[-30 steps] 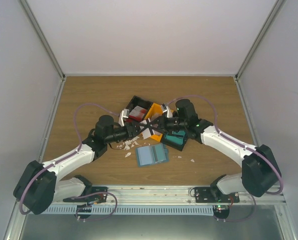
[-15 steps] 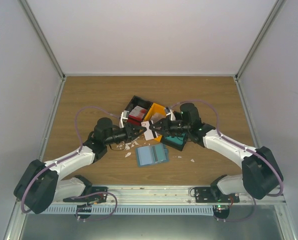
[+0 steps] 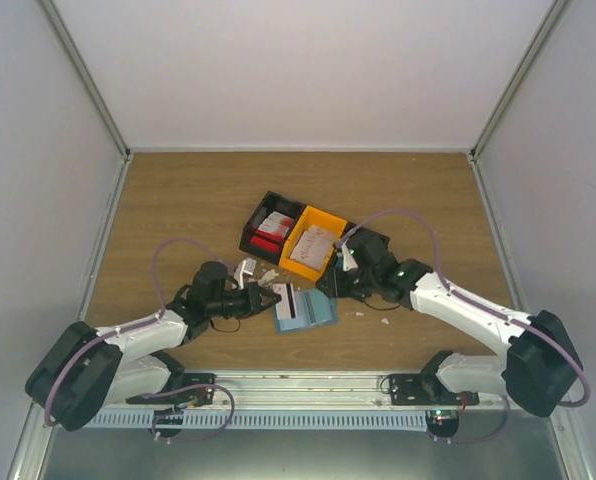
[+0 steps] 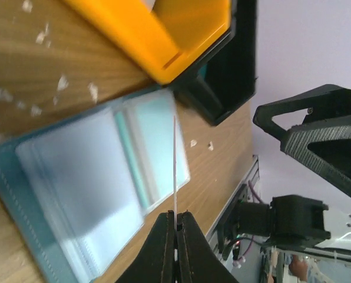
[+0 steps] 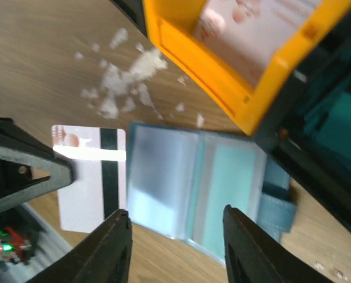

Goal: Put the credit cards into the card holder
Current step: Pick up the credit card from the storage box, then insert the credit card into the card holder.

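One striped credit card (image 5: 90, 177) is clenched edge-on in the left jaws, just beside the open card holder (image 5: 193, 183) lying on the tabletop (image 3: 178, 200). The right jaws hang released above. Unpinned, the holder could slide, and the card, seemingly short of any pocket mouth, could skid.

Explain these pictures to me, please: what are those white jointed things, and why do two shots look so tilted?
Those are two robot arms mounted on a metal rail in front of a wooden table. One picture looks down from above; the other two come from small cameras on each wrist, hence the odd angles. The left gripper pinches a credit card with a dark stripe, beside the open blue card holder. The right gripper is open and holds nothing. Behind lie an orange bin and a black bin with more cards, plus white scraps.
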You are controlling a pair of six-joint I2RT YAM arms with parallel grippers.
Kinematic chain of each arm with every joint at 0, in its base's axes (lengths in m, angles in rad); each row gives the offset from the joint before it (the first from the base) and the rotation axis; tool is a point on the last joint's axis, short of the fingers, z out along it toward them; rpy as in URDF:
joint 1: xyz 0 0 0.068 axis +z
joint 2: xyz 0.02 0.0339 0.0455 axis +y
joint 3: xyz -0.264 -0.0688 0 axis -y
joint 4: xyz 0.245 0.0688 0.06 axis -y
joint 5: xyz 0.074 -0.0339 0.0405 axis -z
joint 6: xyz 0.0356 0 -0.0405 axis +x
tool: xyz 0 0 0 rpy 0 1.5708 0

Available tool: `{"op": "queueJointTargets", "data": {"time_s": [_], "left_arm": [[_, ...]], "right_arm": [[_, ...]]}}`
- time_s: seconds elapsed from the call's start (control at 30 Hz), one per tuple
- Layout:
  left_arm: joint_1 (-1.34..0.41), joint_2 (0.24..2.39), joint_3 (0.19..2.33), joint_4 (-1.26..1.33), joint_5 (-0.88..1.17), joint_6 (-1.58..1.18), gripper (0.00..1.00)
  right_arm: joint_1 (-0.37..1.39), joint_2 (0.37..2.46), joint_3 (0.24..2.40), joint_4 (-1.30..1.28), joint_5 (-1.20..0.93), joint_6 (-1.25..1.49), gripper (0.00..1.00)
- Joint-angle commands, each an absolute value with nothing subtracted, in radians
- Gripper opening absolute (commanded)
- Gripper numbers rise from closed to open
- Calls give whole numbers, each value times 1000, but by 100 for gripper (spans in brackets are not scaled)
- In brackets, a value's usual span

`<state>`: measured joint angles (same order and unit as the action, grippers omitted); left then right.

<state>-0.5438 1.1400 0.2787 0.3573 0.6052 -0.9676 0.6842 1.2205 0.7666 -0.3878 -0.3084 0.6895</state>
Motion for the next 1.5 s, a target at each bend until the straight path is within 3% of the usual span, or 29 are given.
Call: {"op": "queueJointTargets", "data": {"time_s": [0.0,0.13,0.4,0.7,1.0,1.47], "left_arm": [[-586,1184,234,481,608,-984,0],[-628,1286,212,635,605,-1069,0],[-675,1484,224,821,552,-1177,0],[-683,1498,262,739,479,-1149,0],[-683,1503,267,715,469,-1108,0],[-683,1428,223,627,409,-1069,0]], "right_arm": [[775,1273,761,-521,-111,631,47],[833,1367,783,-555,-4,651,51],[852,1453,764,-507,40,646,49],[844,1508,723,-437,10,654,45],[836,1526,668,-419,-143,677,33],[858,1575,679,-461,-133,729,32]]}}
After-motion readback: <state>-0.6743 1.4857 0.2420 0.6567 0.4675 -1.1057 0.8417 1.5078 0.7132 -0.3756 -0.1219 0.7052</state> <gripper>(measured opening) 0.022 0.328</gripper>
